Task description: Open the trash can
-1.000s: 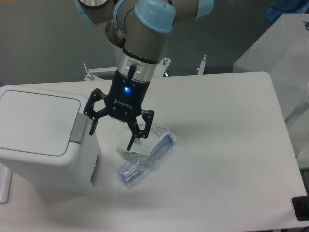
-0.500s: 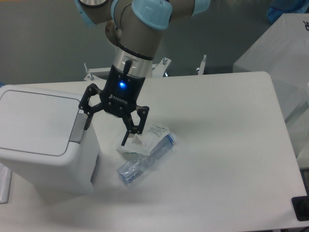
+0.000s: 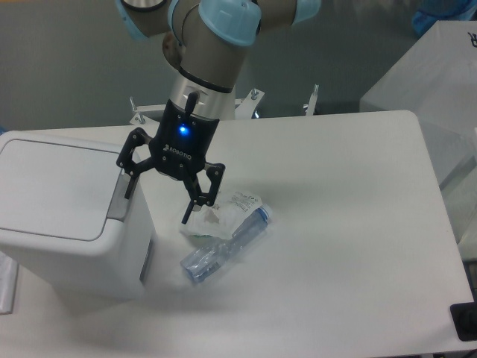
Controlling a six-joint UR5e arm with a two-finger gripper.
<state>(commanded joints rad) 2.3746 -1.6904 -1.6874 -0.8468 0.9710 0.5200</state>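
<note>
Currently the large white boxy plastic trash can (image 3: pixel 67 216) with rounded corners stands at the left end of the white table (image 3: pixel 350 246), and every other thing is placed from it. Its flat white lid (image 3: pixel 56 186) lies shut and level on top, and the grey push tab (image 3: pixel 118 198) runs along the lid's right edge.

Just to the right of the trash can hangs the black two-finger gripper (image 3: pixel 157 203) of the grey and light-blue robot arm (image 3: pixel 212 41), with a small blue light glowing on its body. The jaws are spread wide and hold nothing. The left-hand finger (image 3: pixel 128 186) has its tip right by the grey push tab, at the can's upper right corner; whether it touches the tab cannot be told. The other finger (image 3: pixel 192 209) points down over the table, further right of the can.

On the table right of the trash can, below that second finger, lies a crumpled white wrapper (image 3: pixel 216 220). Touching it on its lower right side is a crushed clear plastic bottle (image 3: pixel 223 250) with a bluish tint, lying flat and slanted, its lower end nearest the can's front right corner and its upper end pointing away to the right.
</note>
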